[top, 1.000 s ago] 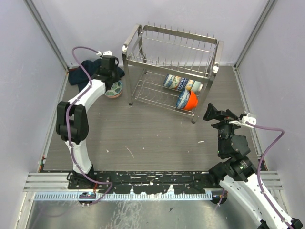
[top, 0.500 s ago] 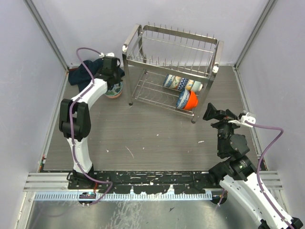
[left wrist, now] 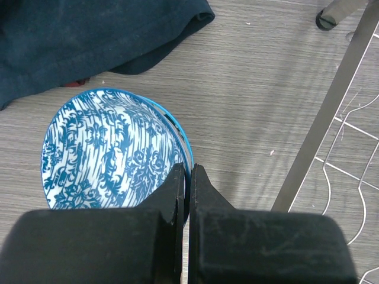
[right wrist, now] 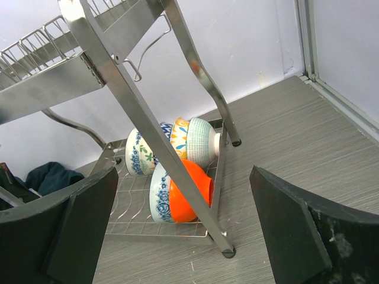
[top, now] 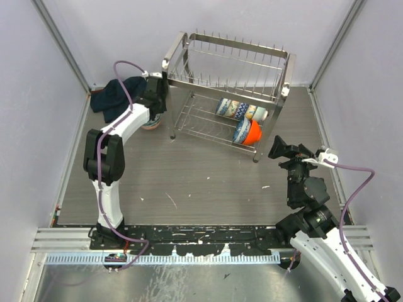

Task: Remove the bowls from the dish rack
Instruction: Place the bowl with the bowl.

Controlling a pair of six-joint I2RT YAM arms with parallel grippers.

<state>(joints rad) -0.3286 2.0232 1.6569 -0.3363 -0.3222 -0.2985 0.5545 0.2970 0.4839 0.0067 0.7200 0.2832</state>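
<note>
Two tiers are seen in the dish rack [top: 189, 47]; at the right end of the lower one the bowls [top: 242, 119] are laid on edge, behind a slanted frame bar [right wrist: 177, 171]. A dark cloth [left wrist: 89, 35] is spread just beside one blue-patterned bowl [left wrist: 112, 148], far left. The bowls are judged stiff, slippery and breakable; the rim should be pinched. The left gripper [left wrist: 188, 174] is closed on the blue-patterned bowl's rim, and the right gripper [right wrist: 183, 228] is held wide open, empty.

Floral bowl [left wrist: 106, 154]: blue on white; cloth [left wrist: 89, 35]: navy; dish rack [right wrist: 142, 118]: silver; racked bowl [right wrist: 192, 189]: bright orange (neighbours [right wrist: 139, 155] blue-patterned white); surface [top: 208, 179]: grey wood-grain.
</note>
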